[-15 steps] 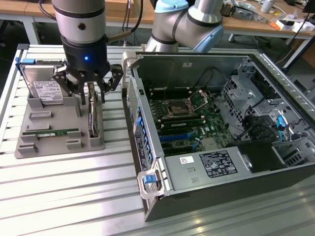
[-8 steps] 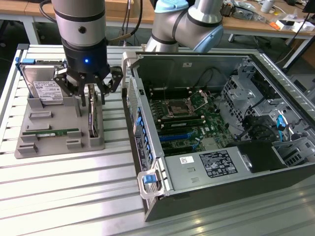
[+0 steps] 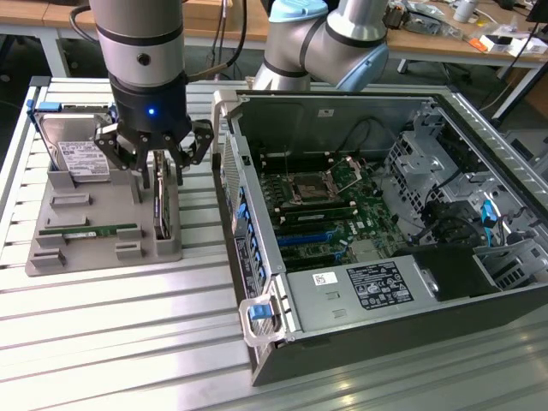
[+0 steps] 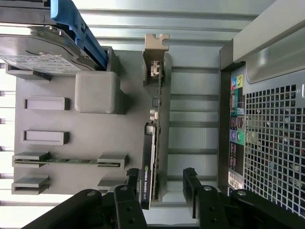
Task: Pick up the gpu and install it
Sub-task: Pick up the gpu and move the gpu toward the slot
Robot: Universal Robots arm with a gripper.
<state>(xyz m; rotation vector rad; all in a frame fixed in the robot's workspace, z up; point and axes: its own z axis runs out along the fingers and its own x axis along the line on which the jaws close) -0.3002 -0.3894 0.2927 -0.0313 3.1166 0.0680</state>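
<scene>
Fingers (image 4: 190,183) stand spread wide and hold nothing, one on each side of the gpu (image 4: 149,162), which sits on its long edge in a slot of the grey tray (image 3: 94,201). From where I stand the gripper (image 3: 163,174) hangs straight over the card, low enough that the tips flank it. The card's long axis runs along the tray edge nearest the case (image 3: 257,257), and the open gap lies square across its thin width. One finger is just beside the black cooler face; the other has more room, and I cannot tell if either touches. The grip falls near the end away from the bracket (image 4: 156,45). The drive (image 3: 79,156) and memory stick (image 3: 86,231) lie well apart, on the tray's far side from the case. Straight up is open room; the case wall is near.
</scene>
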